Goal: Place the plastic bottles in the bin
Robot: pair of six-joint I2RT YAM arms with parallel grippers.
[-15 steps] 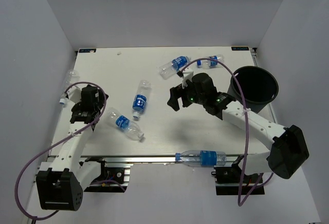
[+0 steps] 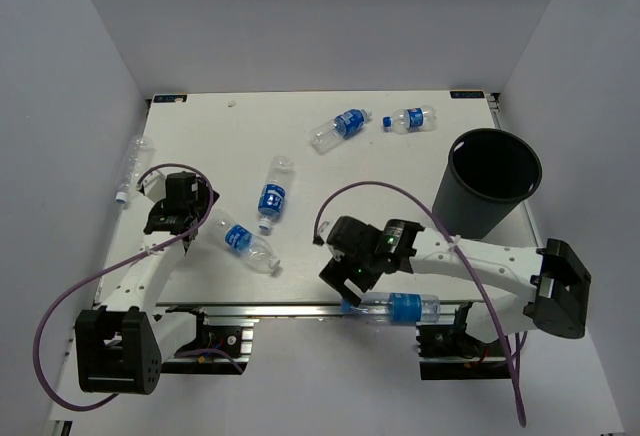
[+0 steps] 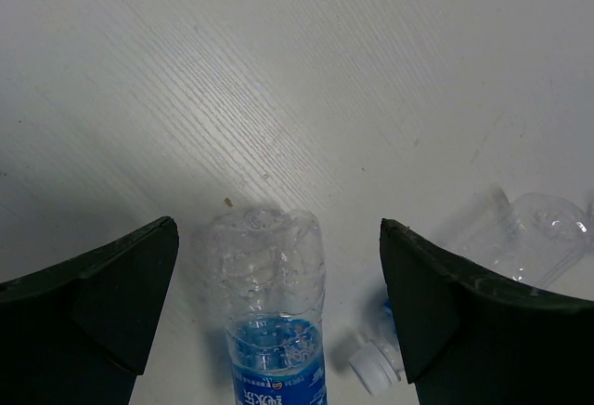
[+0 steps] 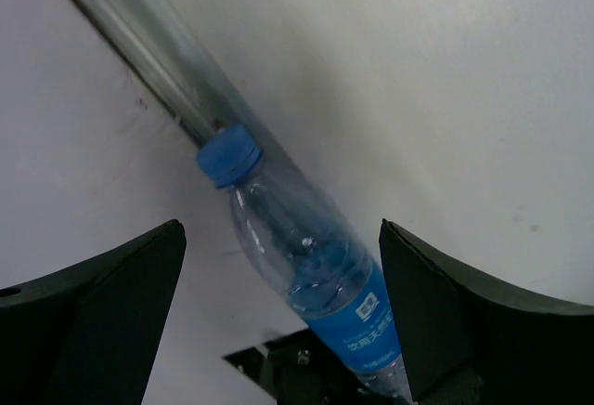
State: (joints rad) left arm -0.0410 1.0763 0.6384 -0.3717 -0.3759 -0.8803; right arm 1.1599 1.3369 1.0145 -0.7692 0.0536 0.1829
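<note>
Several clear plastic bottles with blue labels lie on the white table. One (image 2: 240, 241) lies by my left gripper (image 2: 190, 214); in the left wrist view its clear end (image 3: 269, 266) sits between my open fingers (image 3: 278, 228). Another (image 2: 395, 307) lies on the front edge rail. My right gripper (image 2: 340, 274) hovers open over its cap end; the right wrist view shows the blue cap (image 4: 227, 156) and body (image 4: 316, 270) between the fingers (image 4: 280, 228). The black bin (image 2: 478, 218) stands at the right.
More bottles lie at mid table (image 2: 272, 194), at the back (image 2: 338, 128) and back right (image 2: 410, 118), and a clear one on the left edge (image 2: 130, 166). A white cap (image 3: 371, 368) lies by my left gripper's right finger. White walls surround the table.
My right arm has swung from the middle of the table down to the front edge, over the bottle on the rail. My left gripper has barely shifted.
</note>
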